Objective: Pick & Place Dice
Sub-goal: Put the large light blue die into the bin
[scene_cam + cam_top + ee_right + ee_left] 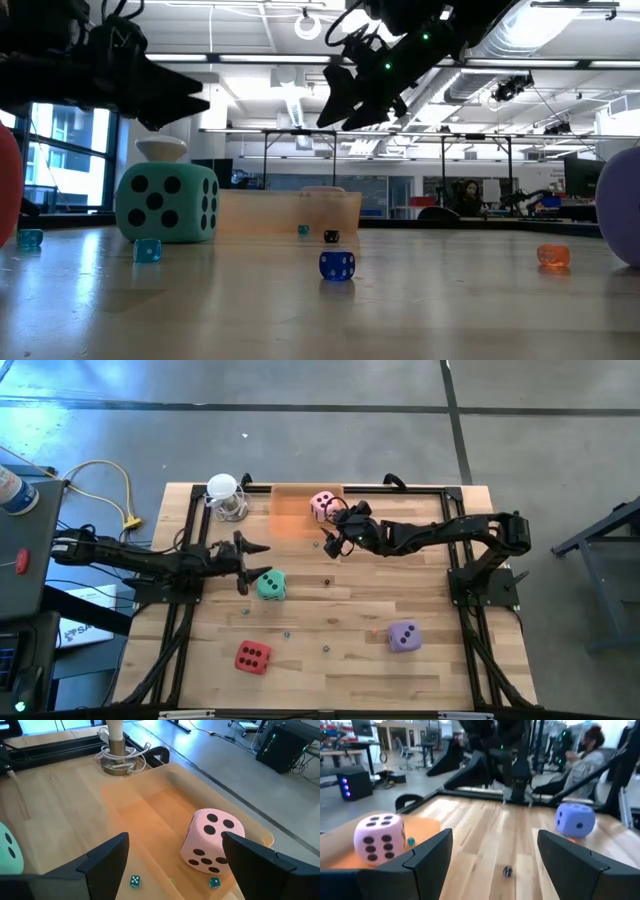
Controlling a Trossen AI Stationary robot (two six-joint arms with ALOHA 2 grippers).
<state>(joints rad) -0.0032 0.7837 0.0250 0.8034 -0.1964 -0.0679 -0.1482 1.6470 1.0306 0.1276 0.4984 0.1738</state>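
Observation:
The pink die [212, 840] rests on its bottom face inside the shallow orange tray [290, 518] near the table's far edge. My right gripper [175, 865] hangs open just above and near-side of it, touching nothing. The teal die [270, 585] sits on the table left of centre. My left gripper [245, 560] is open beside it on its left, raised off the table as the low view shows [170, 100]. The red die [252, 657] lies near the near-left corner, and the purple die [403, 636] lies near the near-right.
A white-topped clear object [225, 495] with a coiled cable stands left of the tray. Several tiny dice are scattered on the wood, among them a blue one [337, 265] and an orange one [552, 256]. A black frame edges the table [450, 490]. A person sits beyond [587, 750].

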